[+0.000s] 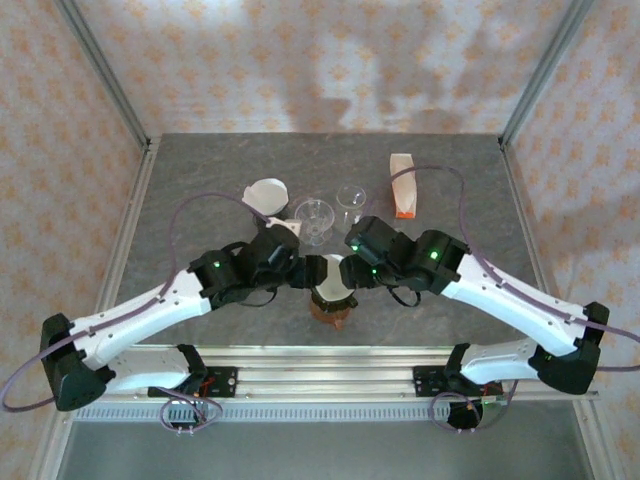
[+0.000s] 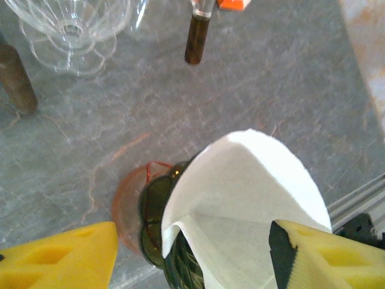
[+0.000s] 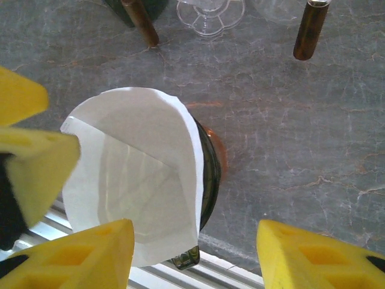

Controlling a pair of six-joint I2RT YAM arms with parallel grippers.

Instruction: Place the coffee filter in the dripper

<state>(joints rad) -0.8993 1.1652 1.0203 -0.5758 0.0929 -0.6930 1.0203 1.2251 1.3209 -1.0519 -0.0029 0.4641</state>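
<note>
- Left wrist view: my left gripper (image 2: pixel 194 241) stands part open and holds nothing. Its fingers straddle the filter (image 2: pixel 240 180), one of them at its edge.
- My right gripper (image 3: pixel 195 238) is open and empty, with the filter beside its left finger.
- Filter sits point-down in the dripper (image 2: pixel 153 205), leaning; I judge my left arm better placed.
- Count: one filter here, one dripper, two glasses (image 1: pixel 315 218).

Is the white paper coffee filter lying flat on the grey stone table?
No, the filter sits open inside the dark green glass dripper.

Orange-patterned walls (image 1: pixel 300 60); grey marbled tabletop (image 1: pixel 200 170).
</note>
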